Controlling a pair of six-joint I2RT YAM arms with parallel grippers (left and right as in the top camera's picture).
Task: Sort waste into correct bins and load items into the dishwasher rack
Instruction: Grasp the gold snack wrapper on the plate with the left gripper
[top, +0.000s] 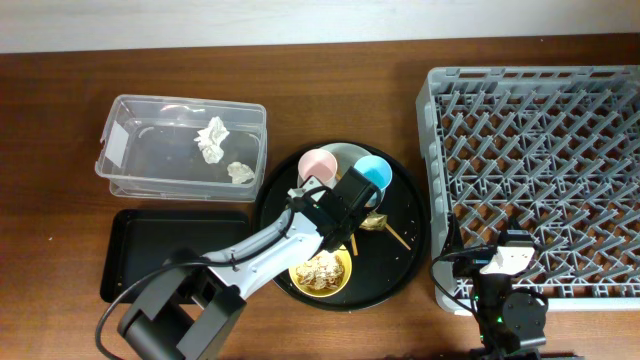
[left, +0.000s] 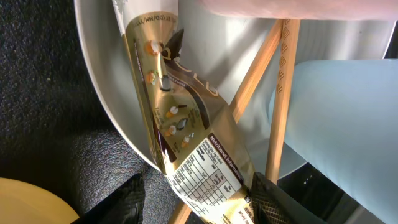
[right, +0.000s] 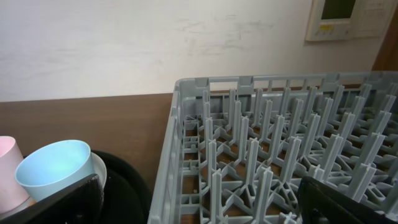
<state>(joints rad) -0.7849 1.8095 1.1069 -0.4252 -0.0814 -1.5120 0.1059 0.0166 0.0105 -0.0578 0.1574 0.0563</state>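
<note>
Here the left claw (left: 198, 190) hangs over the round black tray (top: 412, 255). Its fingers stand apart on either side of the lower end of the gold-brown wrapper (left: 186, 143), and a sliver of tray shows beside one finger. The wrapper lies across the rim of the plate (left: 118, 112), beside the chopsticks (left: 280, 93). The right claw (right: 199, 202) gapes wide and empty at the near edge of the grey rack (right: 261, 143).

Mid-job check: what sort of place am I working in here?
Probably a lab or office mock-up of dish clearing, not a real kitchen: a dishwasher rack sits straight on a wooden table, a plain white wall with a control panel stands behind, and no sink or counter shows.
</note>
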